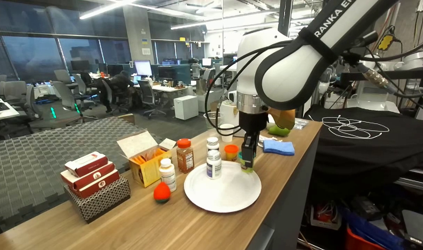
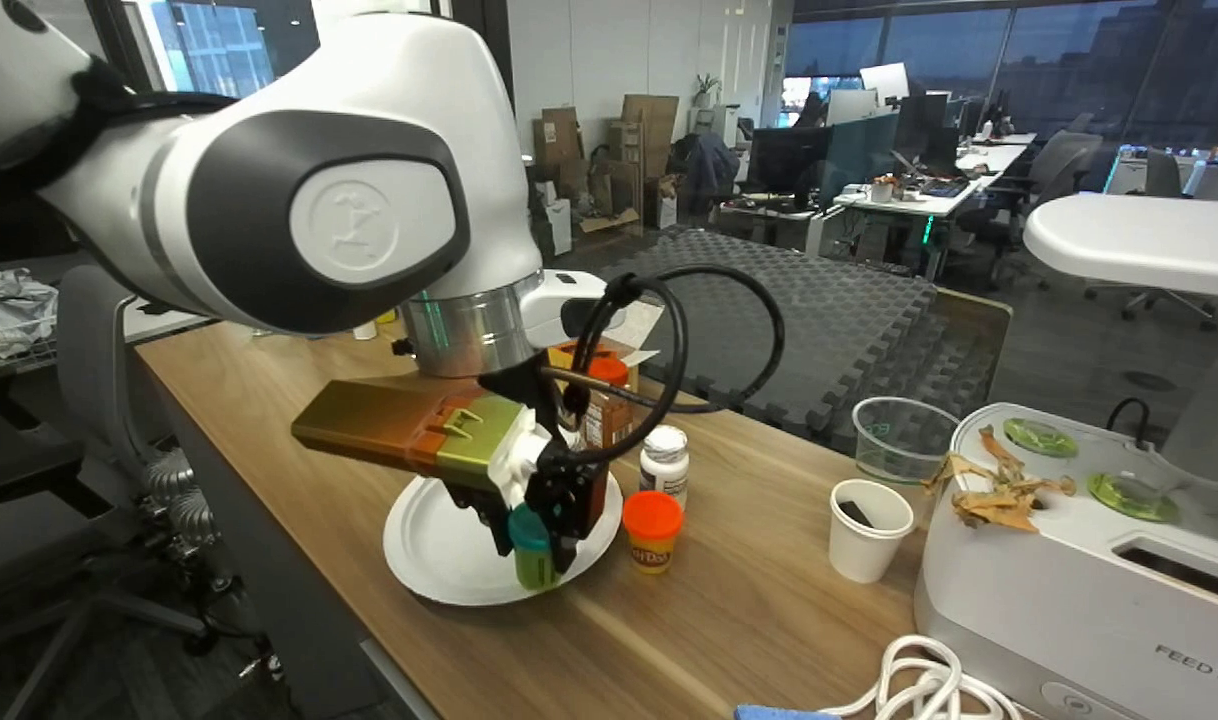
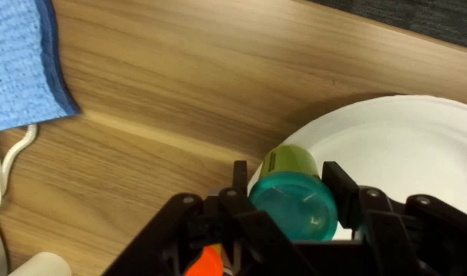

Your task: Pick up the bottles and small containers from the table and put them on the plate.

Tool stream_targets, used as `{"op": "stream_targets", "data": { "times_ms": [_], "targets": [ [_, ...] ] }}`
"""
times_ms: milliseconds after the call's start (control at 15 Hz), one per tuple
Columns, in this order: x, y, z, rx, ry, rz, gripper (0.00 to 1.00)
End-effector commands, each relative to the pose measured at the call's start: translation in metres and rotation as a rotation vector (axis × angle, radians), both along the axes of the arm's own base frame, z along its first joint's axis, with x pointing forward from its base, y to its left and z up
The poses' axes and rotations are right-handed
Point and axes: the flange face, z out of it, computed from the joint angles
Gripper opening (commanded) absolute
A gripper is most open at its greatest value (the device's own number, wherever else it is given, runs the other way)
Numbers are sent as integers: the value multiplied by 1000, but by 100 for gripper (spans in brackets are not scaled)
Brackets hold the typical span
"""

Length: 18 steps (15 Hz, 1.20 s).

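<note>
Across the upper right of an exterior view, a white robot arm (image 1: 291, 78) slants down, bends sharply, and ends with its lower part hanging almost vertical above the wooden table (image 1: 211, 231). Below it lies the round white plate (image 1: 222, 199), bearing a white-capped bottle (image 1: 214, 167). At the plate's far rim, the black gripper (image 3: 285, 166) points downward, its two fingers grasping a green container (image 3: 293, 191) with a teal lid; whether the container touches the plate is unclear. Farther back stand an orange-lidded tub (image 1: 231, 152) and a second white-capped bottle (image 1: 213, 143).
</note>
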Motion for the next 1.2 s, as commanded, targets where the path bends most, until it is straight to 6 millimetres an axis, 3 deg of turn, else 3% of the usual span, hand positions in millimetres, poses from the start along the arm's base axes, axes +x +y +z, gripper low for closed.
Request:
{"op": "stream_targets", "data": {
  "times_ms": [0, 333, 1133],
  "targets": [
    [1, 18, 12, 5, -43, 41, 27],
    [7, 28, 11, 17, -68, 62, 27],
    [22, 20, -13, 23, -94, 21, 27]
  ]
}}
